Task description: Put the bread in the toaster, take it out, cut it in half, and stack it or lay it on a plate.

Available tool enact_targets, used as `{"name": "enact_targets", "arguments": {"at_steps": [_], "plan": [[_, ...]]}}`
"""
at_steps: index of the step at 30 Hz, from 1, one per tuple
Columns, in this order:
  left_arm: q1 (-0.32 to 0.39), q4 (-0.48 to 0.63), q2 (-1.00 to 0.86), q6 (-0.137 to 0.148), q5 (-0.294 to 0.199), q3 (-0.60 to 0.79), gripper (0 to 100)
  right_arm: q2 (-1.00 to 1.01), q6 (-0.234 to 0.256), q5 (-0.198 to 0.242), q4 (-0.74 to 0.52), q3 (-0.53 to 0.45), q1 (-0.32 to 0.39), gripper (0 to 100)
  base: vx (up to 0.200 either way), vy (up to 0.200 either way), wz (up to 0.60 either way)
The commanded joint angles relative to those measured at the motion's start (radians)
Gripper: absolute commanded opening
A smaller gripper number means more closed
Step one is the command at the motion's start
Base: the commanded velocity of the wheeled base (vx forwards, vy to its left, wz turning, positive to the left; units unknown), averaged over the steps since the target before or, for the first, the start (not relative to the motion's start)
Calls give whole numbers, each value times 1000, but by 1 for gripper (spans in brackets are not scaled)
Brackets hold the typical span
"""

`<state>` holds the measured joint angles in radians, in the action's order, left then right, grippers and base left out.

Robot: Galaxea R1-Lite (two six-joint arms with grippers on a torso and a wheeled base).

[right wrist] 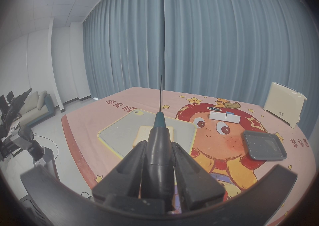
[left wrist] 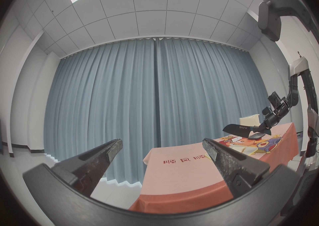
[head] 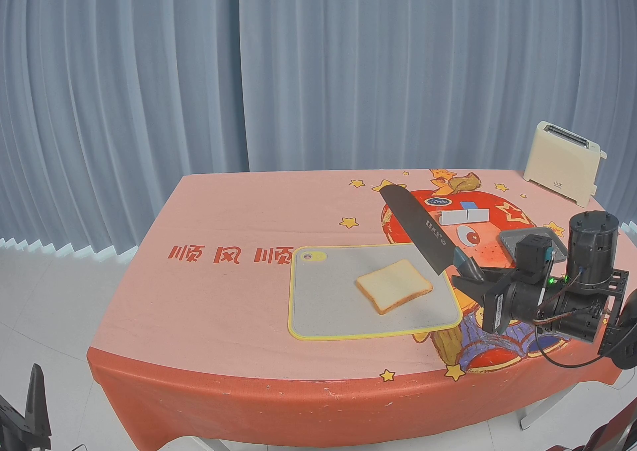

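One slice of bread (head: 393, 285) lies flat on the cutting board (head: 318, 320), in its right half and a little short of the right edge. We see the board set near the front edge of the table (head: 219, 313), with a broad stretch of pink cloth between it and the table's left edge.

At the far right corner stands the toaster (head: 563, 162). A grey tray (head: 514, 238) sits nearer, just behind the right arm, and small white and blue blocks (head: 464, 215) lie beyond it.

We find the right gripper (head: 474, 276) over the table's right side, just past the board's right edge, clamped on the handle of the knife (head: 418, 227). The blade slants up and away toward the far left, apparently above the board's far right corner.

The left gripper (left wrist: 161, 144) hangs low, off the table's near left corner and well apart from it, fingers (left wrist: 109, 152) spread wide with nothing between them.
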<state>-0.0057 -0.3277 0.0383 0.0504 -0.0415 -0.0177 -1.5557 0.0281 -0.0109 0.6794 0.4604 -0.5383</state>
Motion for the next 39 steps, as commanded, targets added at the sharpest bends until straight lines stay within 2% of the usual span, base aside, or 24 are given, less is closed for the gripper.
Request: {"name": "enact_targets", "arguments": {"at_steps": [1, 6, 10, 11, 15, 19, 22, 28, 32, 34, 35, 37, 39], "plan": [[-43, -159, 219, 5, -3, -8, 100, -7, 0, 0, 0, -6, -9, 0, 0, 0, 0], [-74, -332, 426, 6, -47, -7, 100, -6, 0, 0, -44, 3, -11, 0, 0, 0, 0], [-79, -369, 523, 3, -63, -28, 100, -7, 0, 0, -46, -2, -11, 0, 0, 0, 0], [-79, -369, 545, 3, -74, -36, 0, -7, 0, 0, -47, -2, -11, 0, 0, 0, 0], [-80, -370, 618, 3, -104, -70, 0, -9, 0, 0, -50, -5, -11, 0, 0, 0, 0], [-106, -361, 678, 6, -181, -120, 0, -7, 0, 0, -81, -3, -25, 0, 0, 0, 0], [-108, -367, 727, 14, -187, -151, 0, -7, 0, 2, -92, -3, -31, 0, 0, 0, 0], [-106, -363, 822, 54, -186, -262, 0, -9, 0, 0, -93, -5, -38, 0, 0, 0, 0], [-108, -369, 888, 58, -187, -332, 0, -9, 0, 0, -93, -8, -40, 0, 0, 0, 0], [-108, -369, 911, 85, -189, -352, 0, -10, 0, 0, -93, -14, -43, 0, 0, 0, 0], [-109, -367, 920, 111, -192, -357, 0, -10, 0, 0, -93, -14, -46, 0, 0, 0, 0], [-115, -364, 927, 123, -196, -361, 0, -18, 0, 0, -93, -14, -48, 0, 0, 0, 0], [-132, -366, 948, 120, -207, -369, 0, -21, 0, 0, -93, -14, -48, 0, 0, 0, 0]]}}
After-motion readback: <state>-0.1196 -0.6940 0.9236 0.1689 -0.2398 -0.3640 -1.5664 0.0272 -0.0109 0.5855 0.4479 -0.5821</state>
